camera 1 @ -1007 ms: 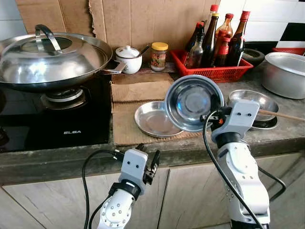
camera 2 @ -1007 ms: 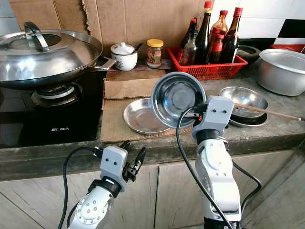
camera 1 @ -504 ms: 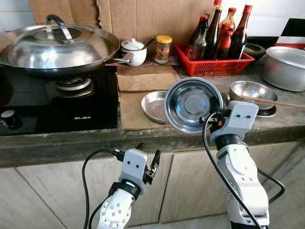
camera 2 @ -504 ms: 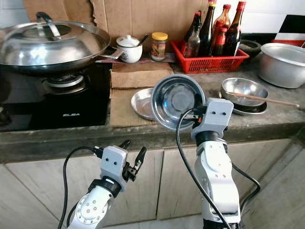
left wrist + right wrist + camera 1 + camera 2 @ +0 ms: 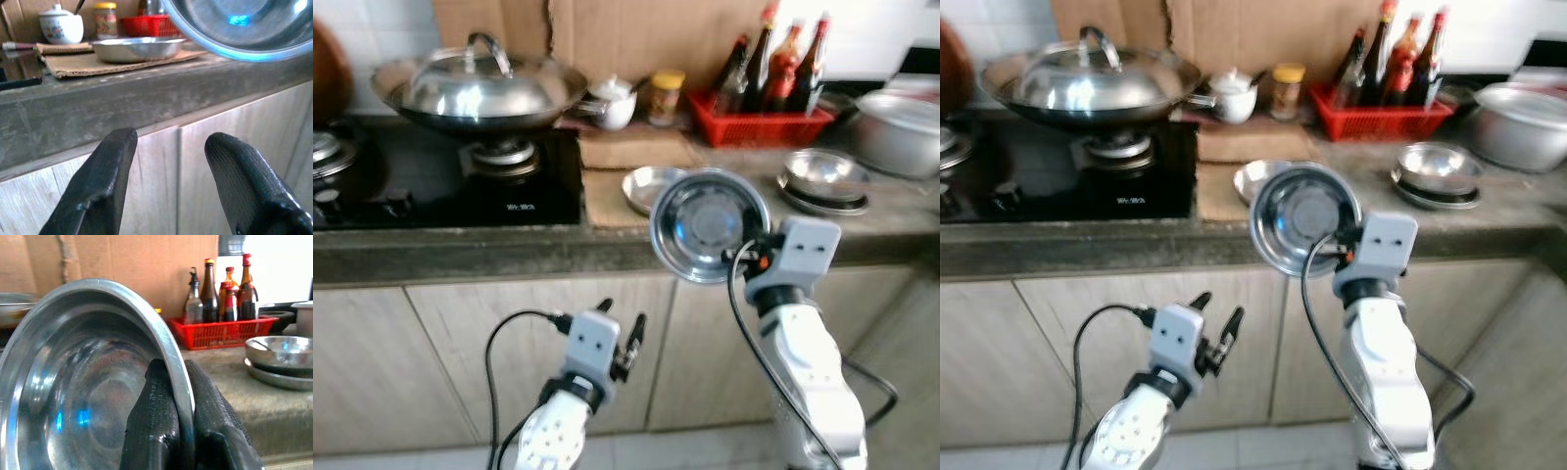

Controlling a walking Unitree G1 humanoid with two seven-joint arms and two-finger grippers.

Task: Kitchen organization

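Note:
My right gripper (image 5: 750, 257) is shut on the rim of a steel bowl (image 5: 707, 223), held tilted on edge in front of the counter, its hollow facing me. In the right wrist view the fingers (image 5: 161, 426) pinch the steel bowl (image 5: 88, 382) rim. A second steel dish (image 5: 651, 185) lies on cardboard on the counter. A steel bowl stacked on a plate (image 5: 824, 176) sits to the right. My left gripper (image 5: 619, 338) hangs open below the counter edge, before the cabinet doors; its fingers (image 5: 102, 181) frame the cabinet front.
A lidded wok (image 5: 481, 90) sits on the black hob (image 5: 440, 191) at left. A red basket of bottles (image 5: 775, 98), a jar (image 5: 666, 96) and a white pot (image 5: 612, 103) line the back. A large metal pot (image 5: 901, 127) stands far right. Wooden cabinet doors (image 5: 489, 343) run below.
The whole view has pulled back and down from the counter, now blurred. My right gripper still holds the bowl, which is now off the counter's front edge.

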